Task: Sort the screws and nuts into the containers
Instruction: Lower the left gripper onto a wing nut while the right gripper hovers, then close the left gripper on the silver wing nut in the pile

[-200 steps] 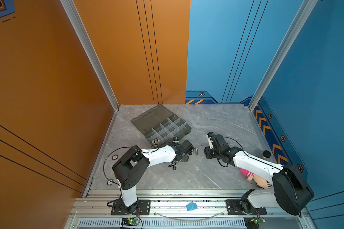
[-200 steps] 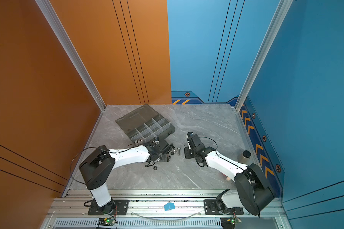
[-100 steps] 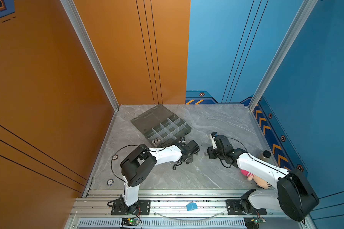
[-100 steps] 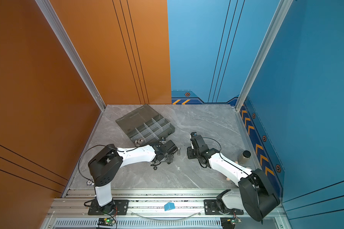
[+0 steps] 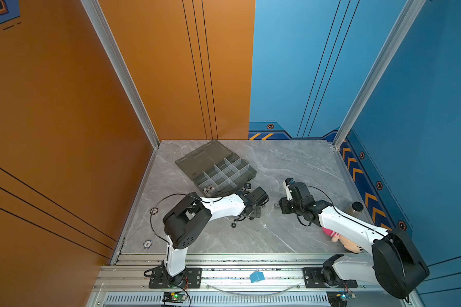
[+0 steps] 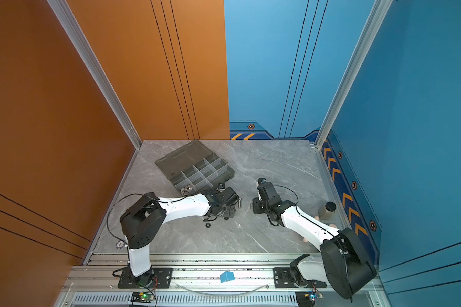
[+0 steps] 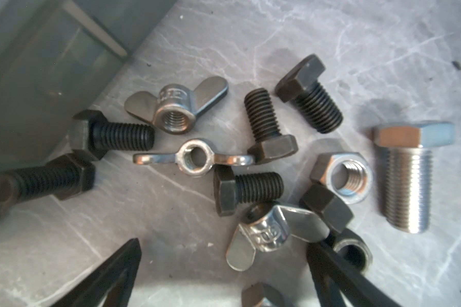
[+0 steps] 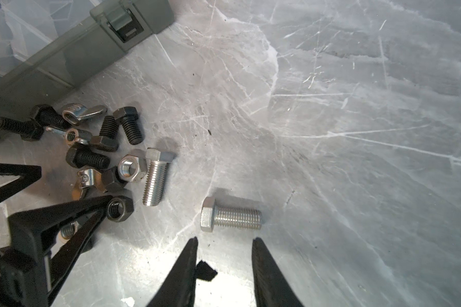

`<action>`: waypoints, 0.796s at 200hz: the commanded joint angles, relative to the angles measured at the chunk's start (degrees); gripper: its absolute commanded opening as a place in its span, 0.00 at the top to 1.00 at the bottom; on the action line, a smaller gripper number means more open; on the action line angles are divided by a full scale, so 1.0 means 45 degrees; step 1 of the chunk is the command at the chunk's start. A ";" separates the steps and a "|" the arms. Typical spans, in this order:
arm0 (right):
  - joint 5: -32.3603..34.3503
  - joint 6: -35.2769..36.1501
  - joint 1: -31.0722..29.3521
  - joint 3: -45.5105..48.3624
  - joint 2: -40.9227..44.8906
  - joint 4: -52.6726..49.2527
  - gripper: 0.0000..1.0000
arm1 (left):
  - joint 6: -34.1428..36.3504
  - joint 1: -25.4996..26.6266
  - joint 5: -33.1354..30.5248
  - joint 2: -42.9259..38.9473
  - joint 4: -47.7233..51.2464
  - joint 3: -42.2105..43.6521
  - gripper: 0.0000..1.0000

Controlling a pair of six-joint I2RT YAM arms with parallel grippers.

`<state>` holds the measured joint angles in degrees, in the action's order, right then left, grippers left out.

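beside the organizer box [image 7: 37, 87], loose screws [image 7: 249, 187]

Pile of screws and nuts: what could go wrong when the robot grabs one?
The open left fingers sit around a wing nut that touches a black nut; closing might pinch both, or flick one away. The silver bolt lying just ahead of the right fingers is round and may roll if nudged.

Black screws [image 7: 248, 186], silver nuts [image 7: 342, 176] (shiny), grey-veined marble table [image 7: 330, 32].
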<state>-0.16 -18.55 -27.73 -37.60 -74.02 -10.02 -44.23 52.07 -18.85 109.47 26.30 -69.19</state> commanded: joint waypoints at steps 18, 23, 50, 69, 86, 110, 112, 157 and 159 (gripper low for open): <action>-0.0159 -0.0254 0.0117 0.0261 0.0217 0.0284 0.63 | 0.0414 0.0015 0.0523 0.0551 0.0170 -0.0384 0.11; -0.0177 -0.0259 0.0118 0.0261 0.0200 0.0308 0.63 | 0.0447 0.0019 0.0536 0.0596 0.0170 -0.0405 0.13; -0.0202 -0.0275 0.0141 0.0302 0.0164 0.0332 0.63 | 0.0565 0.0002 0.0665 0.0778 0.0141 -0.0648 0.23; -0.0218 -0.0286 0.0165 0.0288 0.0111 0.0384 0.63 | 0.0682 -0.0029 0.0770 0.0949 0.0129 -0.0842 0.28; -0.0228 -0.0283 0.0185 0.0271 0.0062 0.0381 0.63 | 0.0726 -0.0019 0.0828 0.1059 0.0121 -0.0952 0.30; -0.0266 -0.0283 0.0223 0.0290 -0.0005 0.0418 0.63 | 0.0801 -0.0028 0.0859 0.1107 0.0141 -0.1031 0.31; -0.0264 -0.0276 0.0224 0.0290 -0.0013 0.0412 0.63 | 0.0814 -0.0029 0.0867 0.1118 0.0133 -0.1060 0.31; -0.0302 -0.0293 0.0263 0.0252 -0.0055 0.0430 0.63 | 0.1034 -0.0081 0.0990 0.1315 0.0131 -0.1329 0.38; -0.0297 -0.0293 0.0273 0.0251 -0.0050 0.0430 0.63 | 0.1038 -0.0071 0.1007 0.1317 0.0131 -0.1335 0.39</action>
<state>-1.10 -18.98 -26.98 -36.99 -74.02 -9.32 -40.97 52.05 -16.58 113.08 25.50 -73.95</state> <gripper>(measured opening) 0.366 0.636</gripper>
